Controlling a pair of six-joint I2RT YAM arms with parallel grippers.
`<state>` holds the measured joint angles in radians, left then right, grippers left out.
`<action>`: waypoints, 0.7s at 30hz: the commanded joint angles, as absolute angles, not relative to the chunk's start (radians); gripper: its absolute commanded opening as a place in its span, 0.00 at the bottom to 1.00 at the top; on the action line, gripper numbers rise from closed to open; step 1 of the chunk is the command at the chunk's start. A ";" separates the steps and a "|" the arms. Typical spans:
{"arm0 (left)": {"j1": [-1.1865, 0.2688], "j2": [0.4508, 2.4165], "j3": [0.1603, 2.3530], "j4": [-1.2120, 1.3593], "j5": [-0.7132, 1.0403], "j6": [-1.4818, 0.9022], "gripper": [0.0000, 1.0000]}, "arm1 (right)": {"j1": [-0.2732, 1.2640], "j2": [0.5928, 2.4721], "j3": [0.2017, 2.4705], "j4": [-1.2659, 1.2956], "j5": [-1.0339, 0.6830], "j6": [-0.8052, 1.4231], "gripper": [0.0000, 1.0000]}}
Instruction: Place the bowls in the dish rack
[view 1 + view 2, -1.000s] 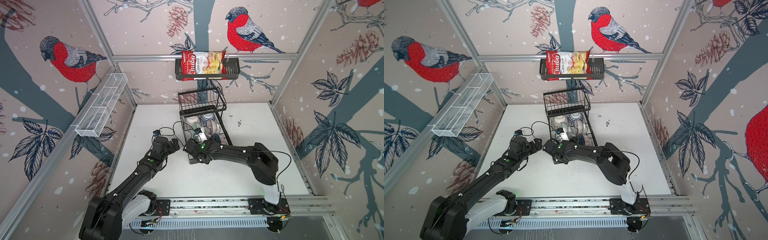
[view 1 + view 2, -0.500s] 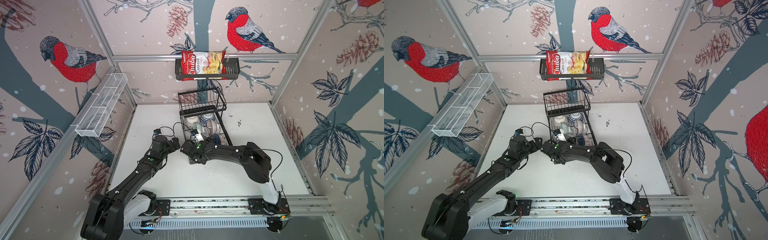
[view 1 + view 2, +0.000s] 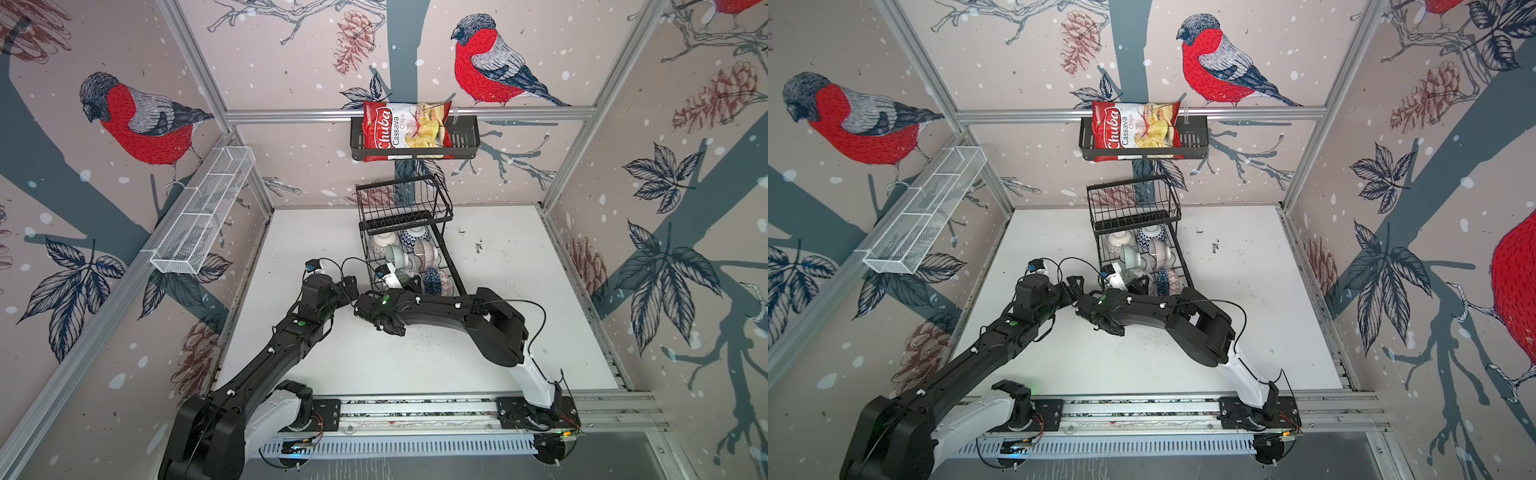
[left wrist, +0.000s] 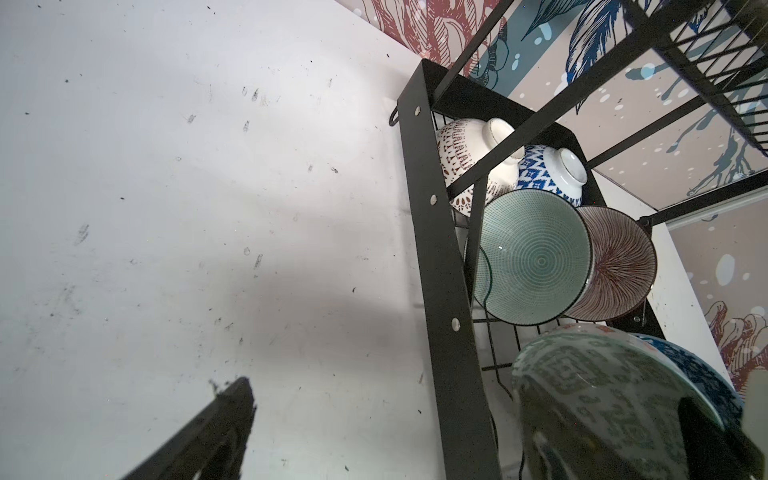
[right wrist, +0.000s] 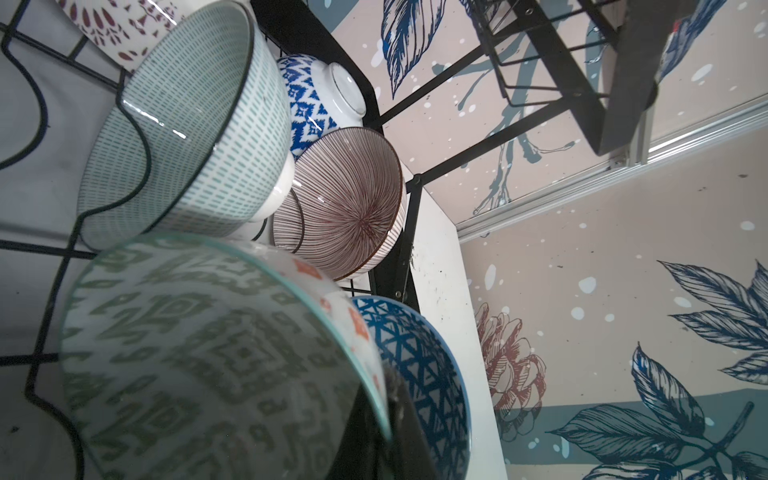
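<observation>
Bright, even light; soft shadows; wrist views wide-angle distorted, near foreground blurred.

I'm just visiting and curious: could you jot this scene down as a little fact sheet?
Rack: black wire, two tiers
Bowls: at least five on the lower tier
Right gripper: shut on the green-patterned bowl, at the rack's near end
Left gripper: open, empty, beside the rack
Chip bag: in the wall basket

Black rack (image 4: 440,249); green-patterned, orange-flecked bowl (image 5: 187,353)

Chip bag (image 3: 405,126) in wall basket (image 3: 465,138) (black); white mesh trough (image 3: 199,216).
</observation>
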<state>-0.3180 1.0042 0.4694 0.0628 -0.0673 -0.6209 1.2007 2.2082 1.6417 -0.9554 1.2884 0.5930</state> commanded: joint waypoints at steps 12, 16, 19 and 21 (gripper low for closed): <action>-0.316 0.966 0.446 0.075 -0.060 -0.616 0.96 | 1.239 2.244 1.652 -0.964 1.135 0.570 0.03; -0.315 0.953 0.439 0.071 -0.063 -0.614 0.96 | 1.244 2.244 1.649 -0.935 1.093 0.537 0.06; -0.314 0.950 0.434 0.070 -0.066 -0.612 0.96 | 1.247 2.245 1.648 -0.915 1.064 0.517 0.10; -0.314 0.948 0.433 0.069 -0.064 -0.611 0.97 | 1.250 2.246 1.647 -0.905 1.049 0.505 0.14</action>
